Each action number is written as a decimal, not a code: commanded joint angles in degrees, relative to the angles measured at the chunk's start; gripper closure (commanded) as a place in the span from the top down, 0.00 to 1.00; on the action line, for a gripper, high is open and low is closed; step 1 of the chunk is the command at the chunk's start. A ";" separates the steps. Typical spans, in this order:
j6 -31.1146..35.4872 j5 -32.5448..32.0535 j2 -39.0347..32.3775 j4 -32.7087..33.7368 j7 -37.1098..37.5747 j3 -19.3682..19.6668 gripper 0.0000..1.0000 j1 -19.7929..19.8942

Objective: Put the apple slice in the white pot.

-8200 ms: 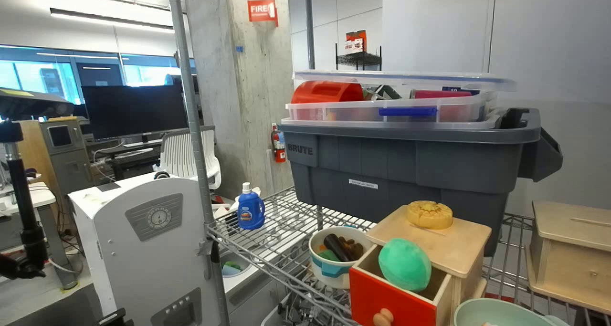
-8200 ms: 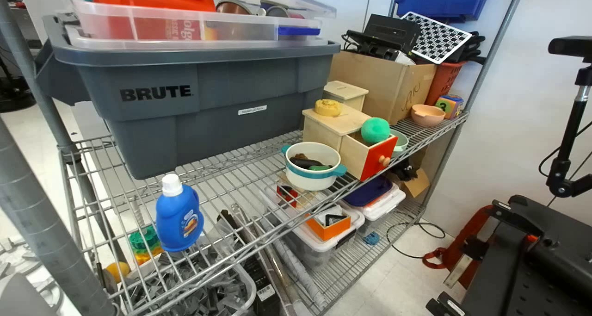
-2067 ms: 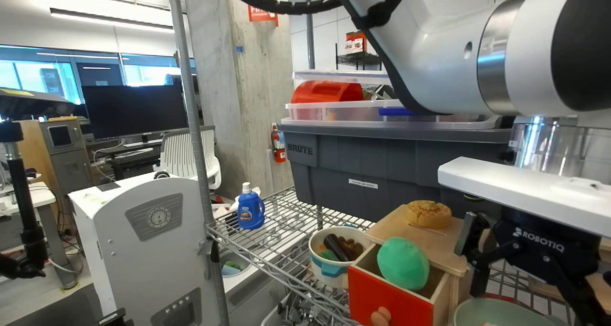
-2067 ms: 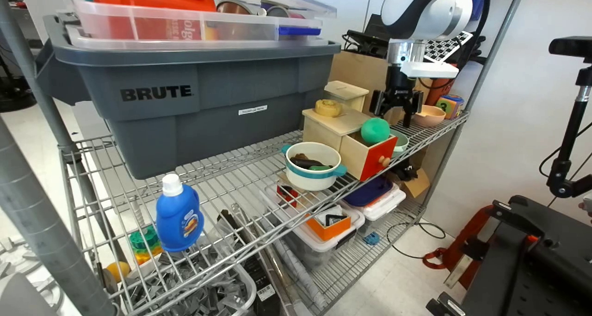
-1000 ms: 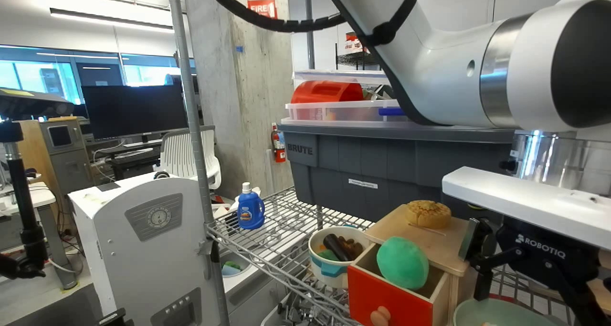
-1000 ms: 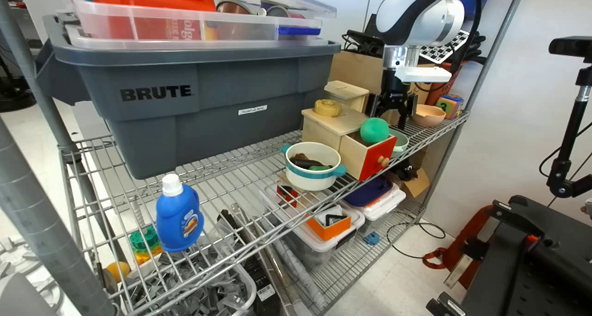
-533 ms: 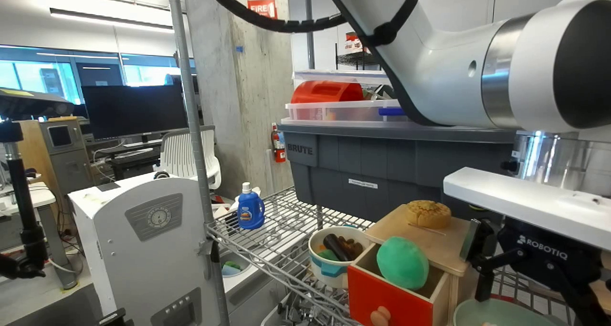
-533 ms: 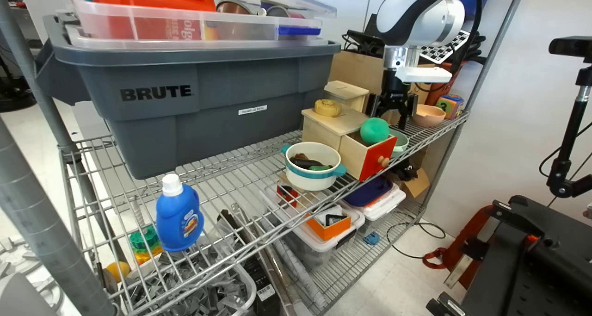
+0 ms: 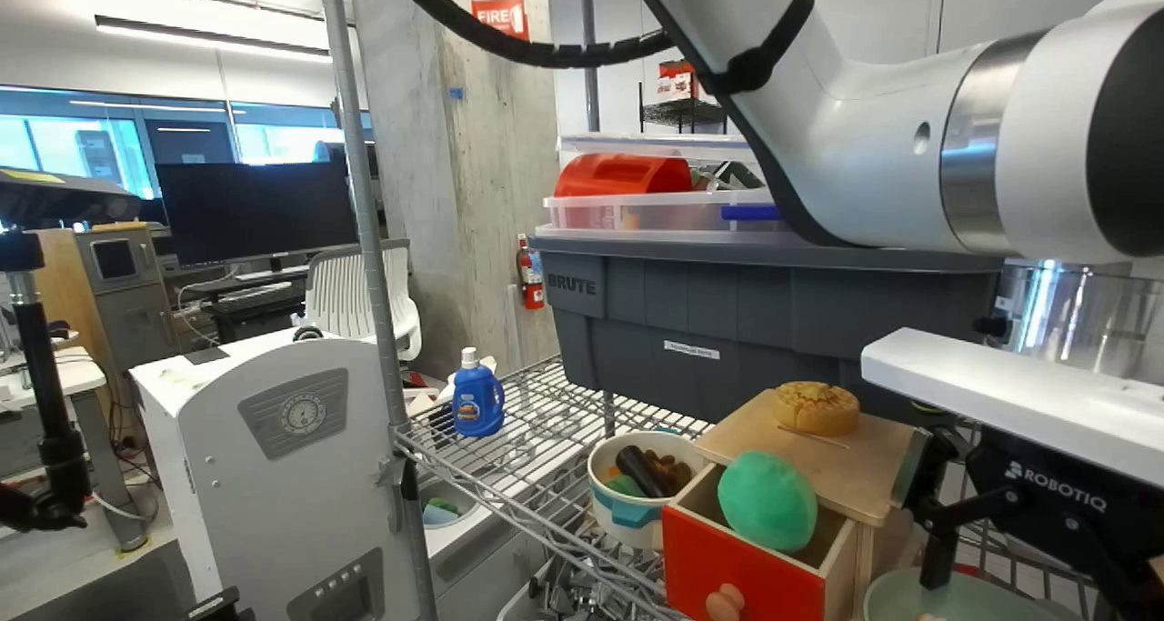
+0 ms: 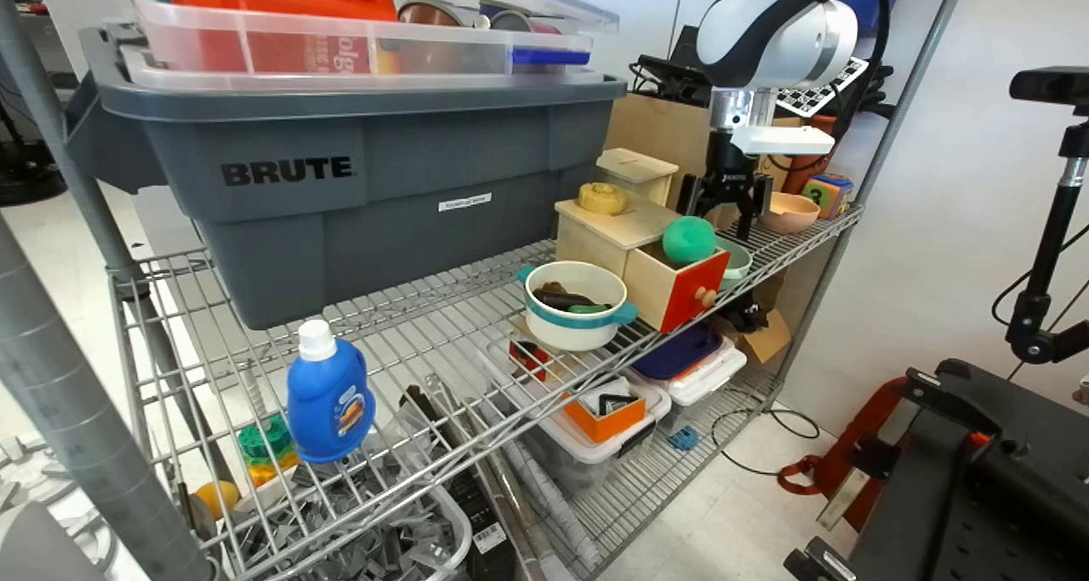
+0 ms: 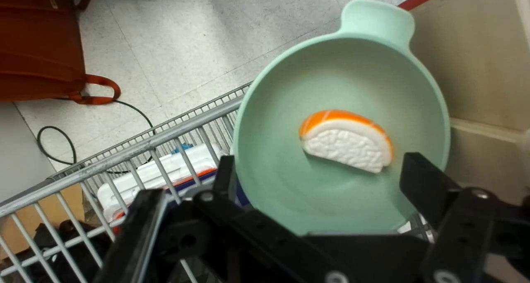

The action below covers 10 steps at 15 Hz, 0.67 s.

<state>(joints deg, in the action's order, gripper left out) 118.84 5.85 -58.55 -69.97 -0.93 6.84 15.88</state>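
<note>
The pincer (image 11: 320,170) is hanging over the green bowl (image 11: 339,76), its 2 jaws standing wide, well apart to left and right in the wrist view. The slice (image 11: 345,147), white with an orange edge, is lying inside that bowl; neither jaw is touching it. The bowl is resting on the wire tabletop (image 11: 151,143), just right of a wooden box (image 10: 595,239) in both exterior views. A green ball (image 10: 689,241) is sitting in the box's pulled-out drawer (image 10: 686,296), and a yellow disc (image 10: 603,199) is lying on the box's top. Left of the box, the white pot (image 10: 570,338) with a teal band is holding dark and green pieces (image 10: 564,300). Farther left, a blue bottle (image 10: 330,407) is standing.
</note>
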 commanded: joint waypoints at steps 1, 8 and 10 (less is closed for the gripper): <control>-0.44 -0.67 -2.92 2.72 0.50 -0.09 1.00 0.27; -0.65 -0.72 -3.07 2.94 0.50 -0.06 1.00 0.29; -0.65 -0.80 -3.10 2.98 0.50 -0.02 0.96 0.25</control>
<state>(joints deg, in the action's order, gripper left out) 118.64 5.85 -58.69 -69.73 -0.93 6.84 15.94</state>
